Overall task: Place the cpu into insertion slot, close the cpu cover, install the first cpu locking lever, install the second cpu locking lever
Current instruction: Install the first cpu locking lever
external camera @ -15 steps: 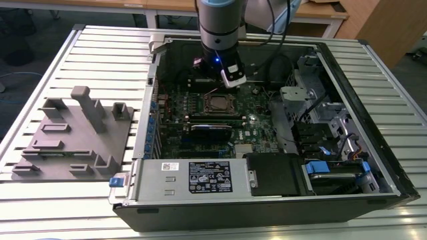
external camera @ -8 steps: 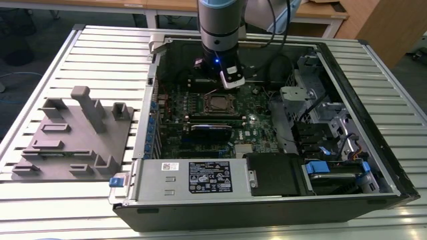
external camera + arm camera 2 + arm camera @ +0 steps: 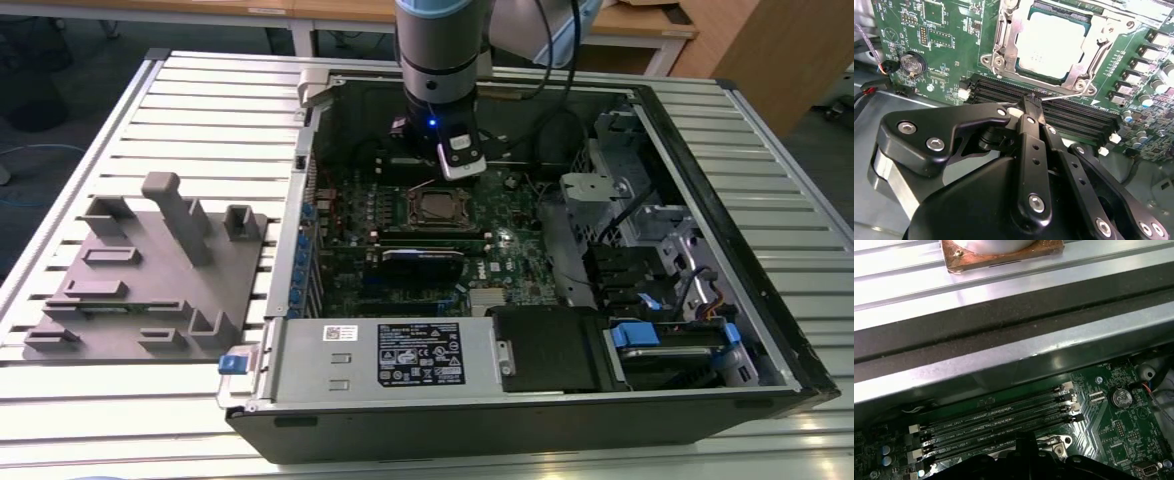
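In the second wrist view the cpu (image 3: 1051,42) lies flat in the insertion slot (image 3: 996,30), its silver-grey top showing. The cpu cover (image 3: 1085,55) lies down around it as a metal frame. My gripper (image 3: 1030,100) is shut, its black fingers pressed together just short of the socket. Its tip meets a thin silver locking lever (image 3: 1066,93) that runs along the socket's near edge. Nothing sits between the fingers. In the exterior view the gripper (image 3: 461,168) hangs just behind the socket (image 3: 438,207) inside the open computer case.
Black memory slots (image 3: 1074,117) lie beneath my fingertips. The case wall (image 3: 1019,357) rises close behind. A black card with a blue edge (image 3: 424,256) and the power supply box (image 3: 387,355) sit nearer the front. A grey fixture block (image 3: 147,275) stands on the exterior view's left.
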Action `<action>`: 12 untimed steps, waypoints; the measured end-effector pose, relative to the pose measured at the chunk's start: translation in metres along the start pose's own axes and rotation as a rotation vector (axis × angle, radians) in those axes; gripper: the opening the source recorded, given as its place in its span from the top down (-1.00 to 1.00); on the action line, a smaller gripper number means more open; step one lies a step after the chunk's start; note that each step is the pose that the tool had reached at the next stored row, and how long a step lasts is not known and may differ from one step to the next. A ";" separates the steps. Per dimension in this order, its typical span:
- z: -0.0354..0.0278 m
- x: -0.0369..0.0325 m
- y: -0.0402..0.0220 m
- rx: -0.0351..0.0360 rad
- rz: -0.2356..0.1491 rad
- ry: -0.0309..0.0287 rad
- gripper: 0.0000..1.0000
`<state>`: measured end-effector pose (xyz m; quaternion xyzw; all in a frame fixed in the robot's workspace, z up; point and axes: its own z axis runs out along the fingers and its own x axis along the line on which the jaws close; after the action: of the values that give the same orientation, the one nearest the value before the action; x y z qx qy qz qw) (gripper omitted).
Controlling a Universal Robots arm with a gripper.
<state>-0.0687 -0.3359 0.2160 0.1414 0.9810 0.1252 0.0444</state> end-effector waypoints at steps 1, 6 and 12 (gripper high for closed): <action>0.0000 0.0000 0.0000 0.0000 0.000 -0.0001 0.80; 0.0001 0.0001 0.0001 -0.0001 0.002 -0.0008 0.80; 0.0003 0.0002 0.0006 0.0009 0.020 -0.0055 0.80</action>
<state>-0.0687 -0.3352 0.2158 0.1516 0.9795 0.1248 0.0458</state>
